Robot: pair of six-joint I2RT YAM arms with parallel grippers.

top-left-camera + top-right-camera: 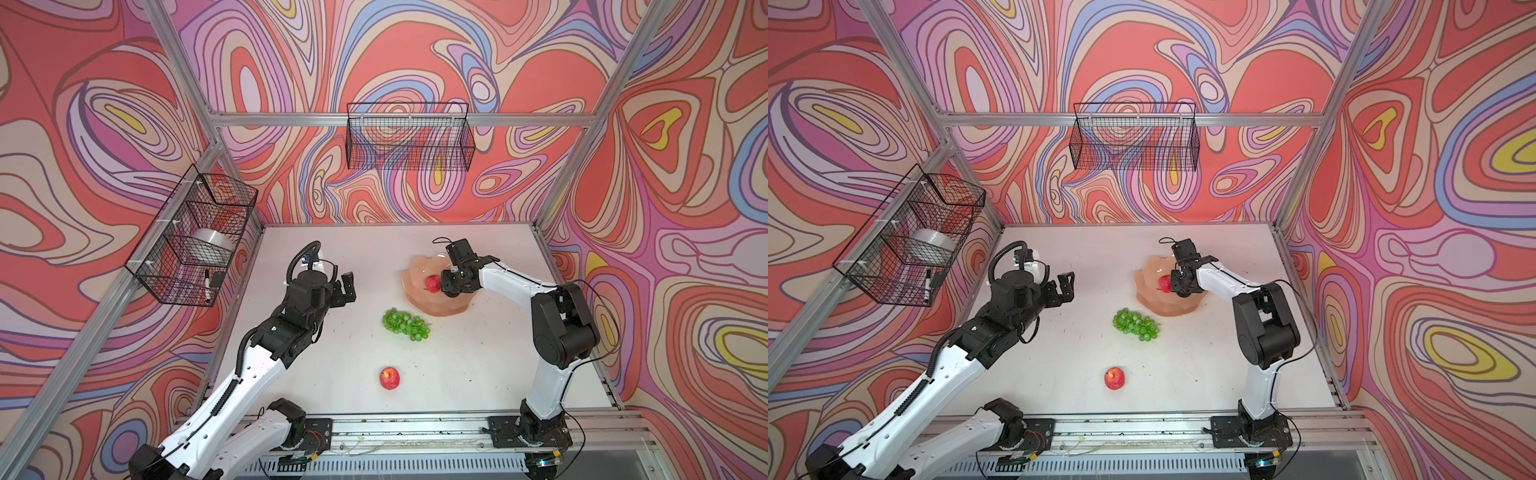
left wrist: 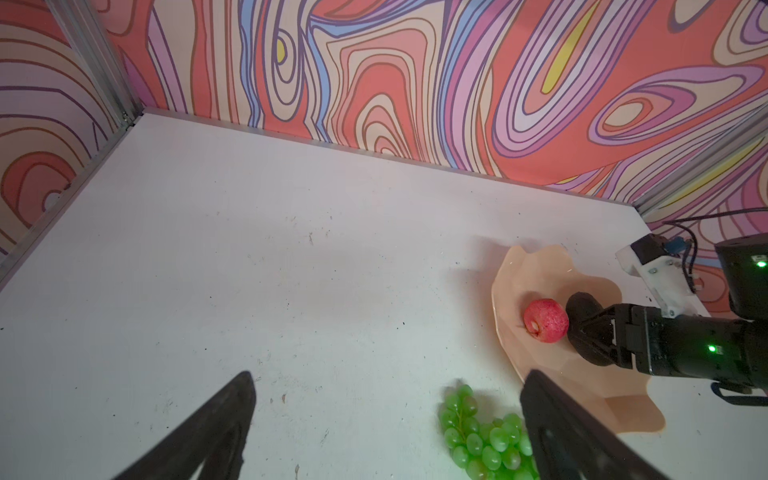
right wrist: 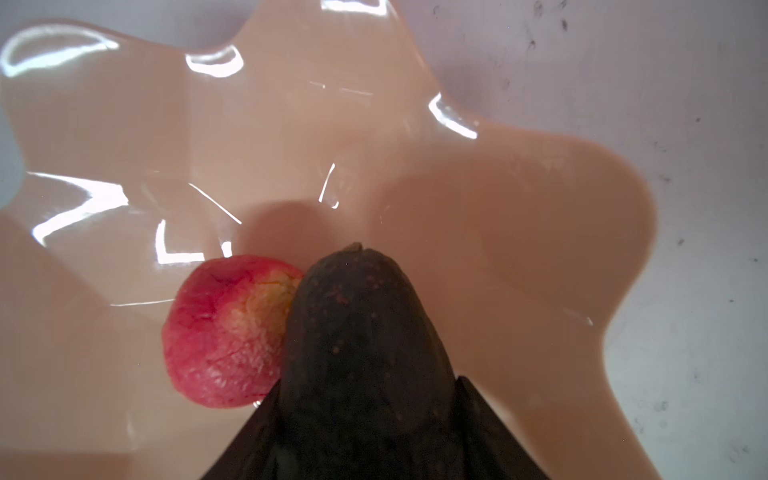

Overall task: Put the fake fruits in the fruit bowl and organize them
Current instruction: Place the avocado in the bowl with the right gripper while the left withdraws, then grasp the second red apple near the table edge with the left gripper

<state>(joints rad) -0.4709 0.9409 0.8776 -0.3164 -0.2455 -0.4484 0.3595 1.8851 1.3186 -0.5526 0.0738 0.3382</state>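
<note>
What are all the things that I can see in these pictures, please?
bowl: one, peach, right back of table
apples: two, red; one in bowl, one on table near front
grapes: one bunch, green, on table before bowl
avocado: one, dark, in right gripper over bowl, beside apple
baskets: two, black wire; back wall, left wall
roll: one, whitish, in left basket
marker: one, black and white, in left basket
table: one, white
left gripper: open, empty
right gripper: shut on avocado

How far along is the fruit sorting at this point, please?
Done: one apple lies in the fruit bowl. In hand: the right gripper holds the avocado over the bowl, beside that apple. Remaining: the grapes and the second apple sit on the table.
</note>
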